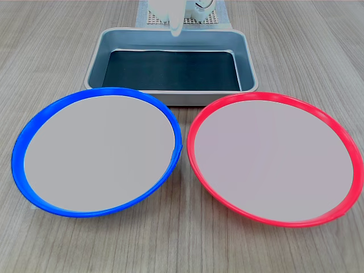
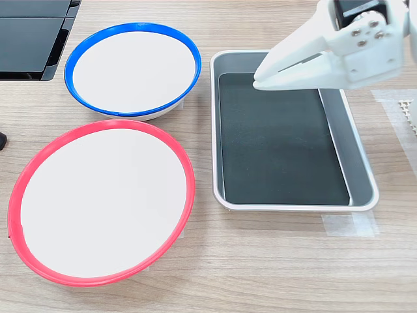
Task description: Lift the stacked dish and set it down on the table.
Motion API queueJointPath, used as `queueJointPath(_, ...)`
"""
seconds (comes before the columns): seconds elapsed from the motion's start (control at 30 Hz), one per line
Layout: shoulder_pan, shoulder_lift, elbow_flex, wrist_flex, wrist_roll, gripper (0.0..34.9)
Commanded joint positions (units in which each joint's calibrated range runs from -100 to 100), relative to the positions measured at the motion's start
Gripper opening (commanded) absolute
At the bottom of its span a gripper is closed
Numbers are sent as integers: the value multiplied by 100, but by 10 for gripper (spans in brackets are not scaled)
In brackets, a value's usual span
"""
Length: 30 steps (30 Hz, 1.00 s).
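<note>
The white gripper [image 2: 260, 78] hung nearly closed and empty above the grey tray [image 2: 361, 163], the blue plate [image 2: 133, 70] untouched on the table [image 2: 260, 274] beside it, so the reach looked not yet begun

Red-rimmed plate [image 1: 276, 156] beside grey metal tray [image 2: 359, 173] with dark bottom.

Bright blue-rimmed round plate [image 1: 96, 152] with pale grey centre; red-rimmed round plate [image 1: 276, 159]; grey metal tray [image 1: 170, 98], dark bottom; wood-grain grey-brown desk [image 1: 45, 45].
</note>
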Motion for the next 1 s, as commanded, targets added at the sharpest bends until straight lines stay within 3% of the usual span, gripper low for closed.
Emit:
queueJointPath(0.0, 152, -579, 309, 413, 0, 0)
queueJointPath(0.07, 86, -989, 309, 1098, -15, 0)
queueJointPath(0.2, 29, -1100, 309, 1651, -215, 0)
queueJointPath(0.97, -18, -1100, 309, 1651, -186, 3)
